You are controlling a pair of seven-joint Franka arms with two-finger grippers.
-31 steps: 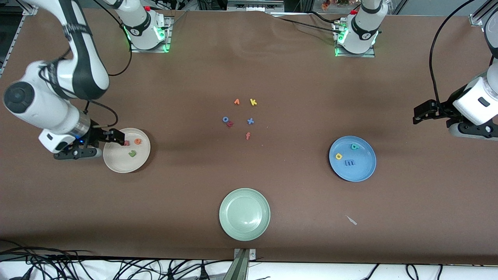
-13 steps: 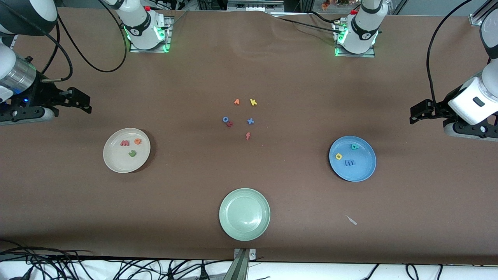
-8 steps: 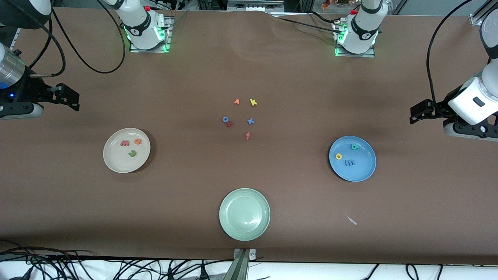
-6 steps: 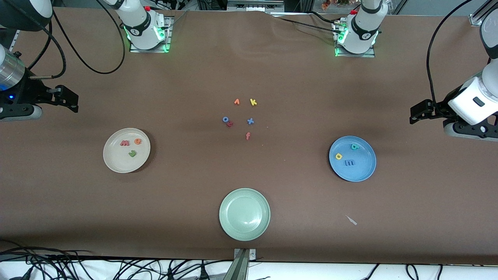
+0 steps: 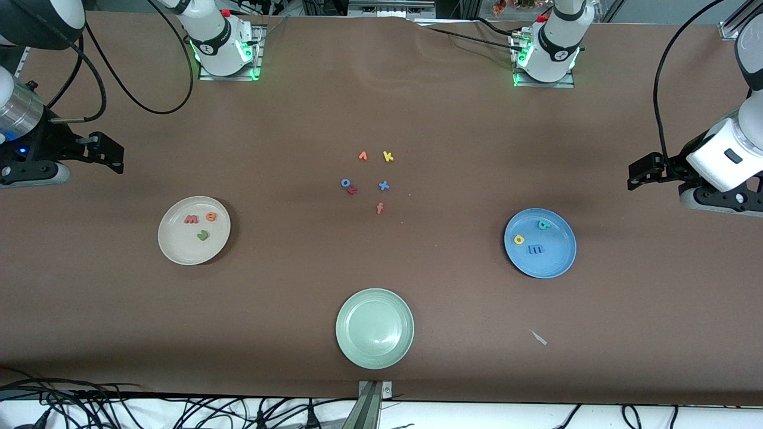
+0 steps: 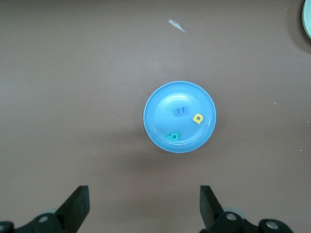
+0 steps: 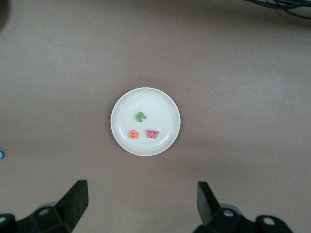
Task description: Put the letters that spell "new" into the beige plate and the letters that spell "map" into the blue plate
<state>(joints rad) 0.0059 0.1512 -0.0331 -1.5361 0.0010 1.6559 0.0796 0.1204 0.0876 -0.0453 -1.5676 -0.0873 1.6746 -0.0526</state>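
The right gripper (image 5: 110,156) hangs empty with jaws apart over bare table at the right arm's end, the beige plate (image 5: 179,247) nearer the camera than the spot below it. In that plate lie the green n (image 5: 203,235), orange e (image 5: 211,216) and red w (image 5: 191,219). The left gripper (image 5: 642,174), also spread and empty, hangs at the left arm's end; the blue plate (image 5: 557,262) holds the blue m (image 5: 536,249), yellow a (image 5: 518,239) and teal p (image 5: 543,224). Both words look sorted; likely nothing remains but parking the arms.
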